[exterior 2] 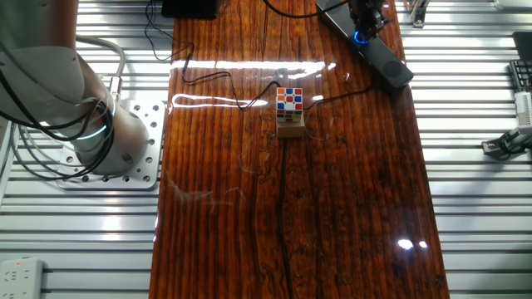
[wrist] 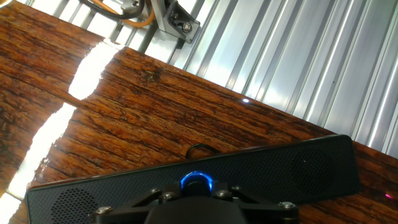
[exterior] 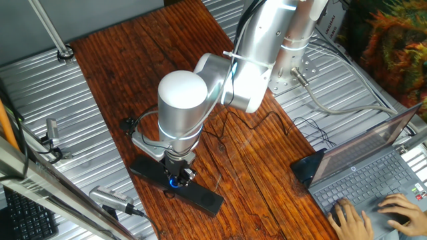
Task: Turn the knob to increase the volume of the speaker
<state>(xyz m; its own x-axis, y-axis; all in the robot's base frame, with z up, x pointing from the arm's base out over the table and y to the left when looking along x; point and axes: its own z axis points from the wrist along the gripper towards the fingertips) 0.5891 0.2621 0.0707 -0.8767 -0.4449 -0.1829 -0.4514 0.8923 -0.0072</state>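
Observation:
The speaker [exterior: 208, 199] is a long black soundbar lying slantwise near the wooden table's front left edge; it also shows in the other fixed view [exterior 2: 389, 65] and across the bottom of the hand view [wrist: 301, 165]. The knob [wrist: 197, 182] glows with a blue ring at the bar's centre, and shows as a blue glint in both fixed views [exterior: 173, 184] [exterior 2: 360, 36]. My gripper [exterior: 179, 176] points straight down onto the bar's middle. In the hand view the gripper [wrist: 197, 188] has its jaws close in on either side of the knob, gripping it. The gripper body hides the knob's lower half.
A thin black cable [exterior: 261, 123] runs from the speaker across the table. A Rubik's cube on a wooden block [exterior 2: 289, 108] stands mid-table. A laptop [exterior: 373, 170] with a person's hands [exterior: 377, 213] is at the right. A metal bracket [wrist: 177, 22] lies beyond the table edge.

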